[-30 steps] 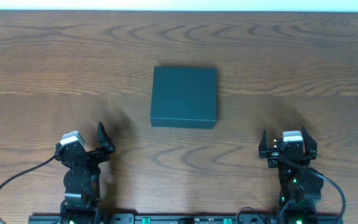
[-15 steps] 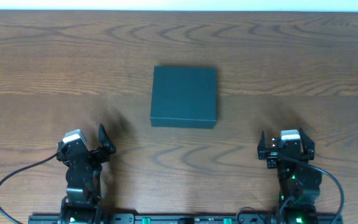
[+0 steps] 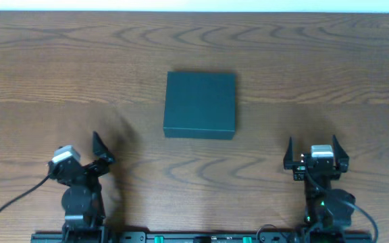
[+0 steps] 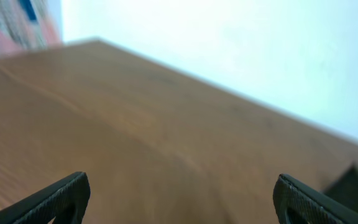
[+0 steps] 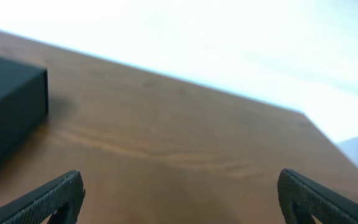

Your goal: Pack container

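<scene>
Overhead, container: the container (image 3: 200, 104) lies flat on the wooden table (image 3: 59, 67), lid shut, well ahead of both grippers and between their lines of reach.
Overhead, heading: its sides run square with the table edges, and one dark side wall faces the arms. From where I look it is close to square, so I can pick out no real long axis, and I cannot tell which edge carries the hinge.
Overhead, left gripper: the left gripper (image 3: 102, 150) sits low and is turned at a slant. Its jaws are spread wide with nothing between them, and the box is ahead and off to its right, well apart.
Overhead, right gripper: the right gripper (image 3: 313, 140) points straight up the table, jaws wide and empty. The box is ahead and to its left, well apart.
Left wrist, gripper: the left gripper (image 4: 182, 199) shows two black fingertips far apart at the bottom corners, with bare table (image 4: 135, 124) between them.
Left wrist, container: only a blurred dark corner of the container (image 4: 356, 180) shows, ahead at the far right, beyond the right-hand fingertip.
Right wrist, gripper: the right gripper (image 5: 182, 193) is spread wide and grips nothing, with wood grain of the table (image 5: 179, 143) in the gap.
Right wrist, container: the container (image 5: 8, 106) is ahead at the left edge, outside the left-hand fingertip, with one upright corner turned toward the camera.
</scene>
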